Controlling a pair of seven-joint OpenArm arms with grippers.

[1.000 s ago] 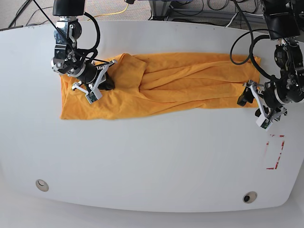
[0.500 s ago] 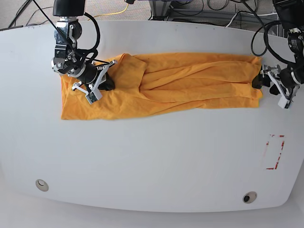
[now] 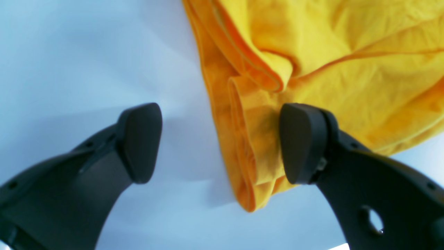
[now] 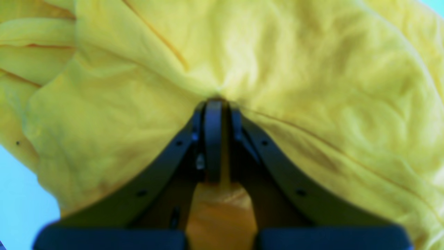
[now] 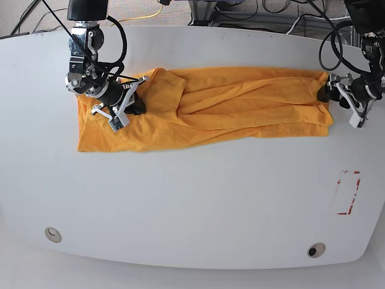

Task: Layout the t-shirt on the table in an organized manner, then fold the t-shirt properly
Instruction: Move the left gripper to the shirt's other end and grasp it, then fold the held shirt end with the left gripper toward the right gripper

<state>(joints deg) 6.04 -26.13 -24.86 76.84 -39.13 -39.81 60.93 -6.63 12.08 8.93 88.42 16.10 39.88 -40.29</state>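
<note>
The orange-yellow t-shirt lies stretched in a long wrinkled band across the far half of the white table. My right gripper is over the shirt's left part. Seen from its wrist, the right gripper is shut on a pinch of the t-shirt cloth. My left gripper is at the shirt's right end. In the left wrist view the left gripper is open and straddles the folded edge of the t-shirt. One pad is over bare table, the other over cloth.
A red-tape rectangle outline marks the table at the front right. Two round grommets sit near the front edge. Cables and floor lie beyond the far edge.
My left gripper has moved from the table in front of the shirt's right end back and slightly down to that end, and opened a little wider. The right arm has not moved.
</note>
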